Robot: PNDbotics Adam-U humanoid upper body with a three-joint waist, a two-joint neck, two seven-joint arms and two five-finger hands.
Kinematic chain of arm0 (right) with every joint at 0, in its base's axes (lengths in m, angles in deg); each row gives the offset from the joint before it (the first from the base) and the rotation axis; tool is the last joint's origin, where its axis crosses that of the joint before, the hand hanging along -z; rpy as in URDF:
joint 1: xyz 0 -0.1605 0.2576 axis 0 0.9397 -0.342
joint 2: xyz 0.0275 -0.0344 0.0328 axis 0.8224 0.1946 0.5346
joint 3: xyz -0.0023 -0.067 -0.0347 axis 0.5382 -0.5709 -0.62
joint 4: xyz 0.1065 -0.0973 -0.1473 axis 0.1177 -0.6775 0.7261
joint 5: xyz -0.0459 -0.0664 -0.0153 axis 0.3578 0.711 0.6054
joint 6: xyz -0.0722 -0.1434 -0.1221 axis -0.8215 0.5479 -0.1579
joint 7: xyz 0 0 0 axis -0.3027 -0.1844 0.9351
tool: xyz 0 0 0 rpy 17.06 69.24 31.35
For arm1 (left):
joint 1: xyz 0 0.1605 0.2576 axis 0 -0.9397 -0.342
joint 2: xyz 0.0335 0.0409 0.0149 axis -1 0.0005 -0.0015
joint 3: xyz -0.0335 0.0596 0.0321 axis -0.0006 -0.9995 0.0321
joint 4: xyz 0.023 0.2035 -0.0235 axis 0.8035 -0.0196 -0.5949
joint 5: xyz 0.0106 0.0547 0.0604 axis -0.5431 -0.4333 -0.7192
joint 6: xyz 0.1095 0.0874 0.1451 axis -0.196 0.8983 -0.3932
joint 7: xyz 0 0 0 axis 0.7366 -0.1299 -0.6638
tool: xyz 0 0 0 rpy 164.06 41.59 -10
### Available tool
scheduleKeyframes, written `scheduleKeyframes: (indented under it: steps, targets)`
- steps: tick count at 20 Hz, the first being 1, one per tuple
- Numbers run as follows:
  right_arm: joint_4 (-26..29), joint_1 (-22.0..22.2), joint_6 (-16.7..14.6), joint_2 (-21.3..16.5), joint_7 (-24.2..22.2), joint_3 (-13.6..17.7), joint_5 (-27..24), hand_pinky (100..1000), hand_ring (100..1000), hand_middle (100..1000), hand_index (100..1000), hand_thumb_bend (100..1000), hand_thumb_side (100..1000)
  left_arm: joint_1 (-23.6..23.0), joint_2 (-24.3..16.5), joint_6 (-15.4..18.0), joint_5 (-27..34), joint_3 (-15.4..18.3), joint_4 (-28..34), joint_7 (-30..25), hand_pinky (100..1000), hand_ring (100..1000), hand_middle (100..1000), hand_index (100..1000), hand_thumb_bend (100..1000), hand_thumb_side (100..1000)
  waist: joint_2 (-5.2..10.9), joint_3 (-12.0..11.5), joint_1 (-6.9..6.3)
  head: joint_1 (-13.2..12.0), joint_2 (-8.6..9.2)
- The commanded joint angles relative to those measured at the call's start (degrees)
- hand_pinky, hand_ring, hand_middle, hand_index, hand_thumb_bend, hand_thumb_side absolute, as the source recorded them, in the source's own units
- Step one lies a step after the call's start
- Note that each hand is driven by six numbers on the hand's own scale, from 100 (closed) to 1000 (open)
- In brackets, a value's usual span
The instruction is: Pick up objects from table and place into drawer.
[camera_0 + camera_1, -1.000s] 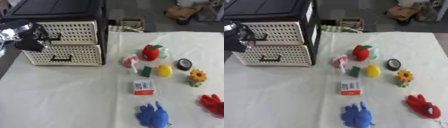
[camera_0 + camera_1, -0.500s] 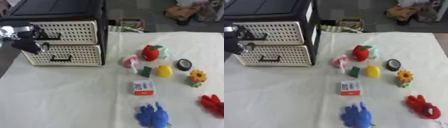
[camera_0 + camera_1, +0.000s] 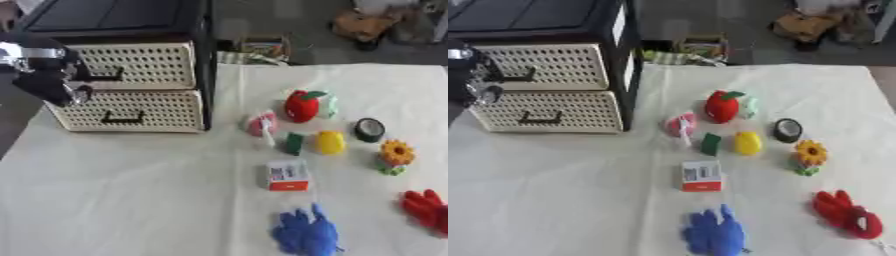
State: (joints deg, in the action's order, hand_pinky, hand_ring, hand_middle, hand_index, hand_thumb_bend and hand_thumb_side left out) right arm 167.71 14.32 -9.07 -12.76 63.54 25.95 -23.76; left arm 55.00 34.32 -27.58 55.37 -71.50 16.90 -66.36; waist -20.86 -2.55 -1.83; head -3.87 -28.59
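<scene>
in the left eye view, the left hand [image 3: 48,80] sits at the left edge, in front of the drawer unit [image 3: 131,90], black with silver parts; it overlaps the left end of the upper drawer [image 3: 131,65], close to that drawer's dark handle [image 3: 103,77]; i cannot tell whether its fingers are curled or straight, nor whether they touch the handle; both the upper drawer and the lower drawer [image 3: 131,110] look pushed in, flush with each other; the unit stands on the white table [image 3: 131,200] under a black box-like top; to the right, well apart from the drawers, the objects lie loose on the cloth: a red apple toy [image 3: 302,106], a pink and white piece [image 3: 262,124], a small green block [image 3: 294,142] just beside a yellow piece [image 3: 331,142], a black round item [image 3: 369,129], an orange flower toy [image 3: 395,155], a white and red box [image 3: 287,175], a blue plush [image 3: 304,234] near the bottom edge, and a red plush [image 3: 427,210] cut by the right edge.

in the right eye view, the left hand is only partly in frame at the far left, against the drawer fronts; the red plush [image 3: 847,215] shows whole here, with a rounded red and white end; the right hand appears in neither view.
</scene>
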Motion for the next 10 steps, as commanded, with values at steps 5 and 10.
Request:
scheduleKeyframes:
  steps: [5, 10]
  targets:
    - [0.82, -0.33, 0.09, -1.85, 0.51, 1.07, -0.51, 819, 873, 868, 882, 100, 1000, 0.48, -1.78, -0.58, -0.26, 1.25, 0.1, -1.38, 100, 100, 100, 776, 105, 408, 1.39, -0.13, 0.05, 0.04, 0.44]
    - [0.82, -0.36, 0.16, -1.81, 0.94, 1.2, -0.52, 819, 873, 867, 881, 100, 1000, -1.2, -2.96, -0.85, 0.43, 1.22, 1.99, -1.38, 100, 100, 100, 766, 105, 408, 1.33, -0.22, 0.14, 0.23, 0.26]
